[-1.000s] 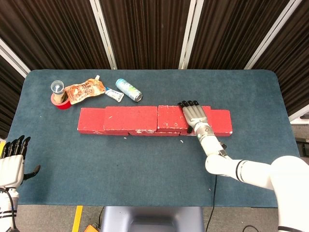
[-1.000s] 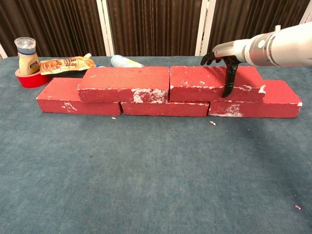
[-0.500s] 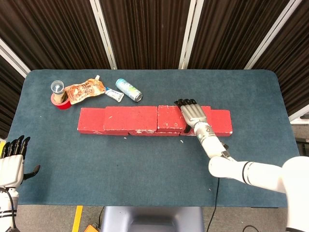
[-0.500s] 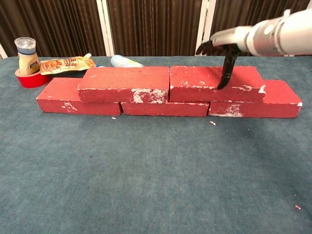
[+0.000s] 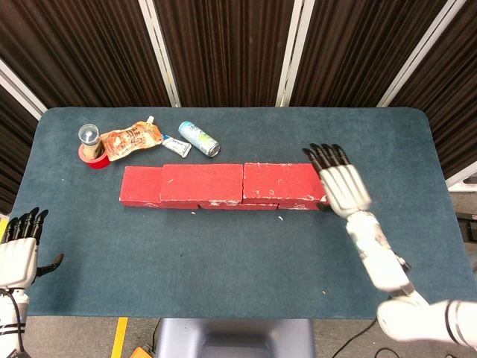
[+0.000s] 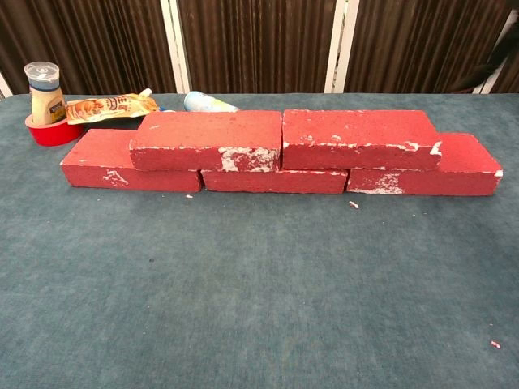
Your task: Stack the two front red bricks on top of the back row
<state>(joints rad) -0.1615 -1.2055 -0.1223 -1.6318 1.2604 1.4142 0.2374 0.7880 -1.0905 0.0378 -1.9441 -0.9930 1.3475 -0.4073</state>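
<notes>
Both top bricks [image 6: 280, 138] sit across bottom-row [image 6: 276, 180] seams, so stack looks done; R hand [image 5: 341, 186] empty w/ fingers spread, L hand [image 5: 21, 250] same, idle at edge.

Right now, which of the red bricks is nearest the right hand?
The bottom-row brick at the right end, partly hidden under the right hand in the head view. The other bricks lie further left; the upper right brick comes next.

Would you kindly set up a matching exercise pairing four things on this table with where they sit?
1. upper right red brick
2. jar with grey lid
3. light blue can
4. robot's left hand

A. standing inside a red tape roll
B. off the table's front left corner
C. lying on its side behind the bricks
D. stacked on the bottom row

1-D, 2-A, 3-C, 4-B
</notes>
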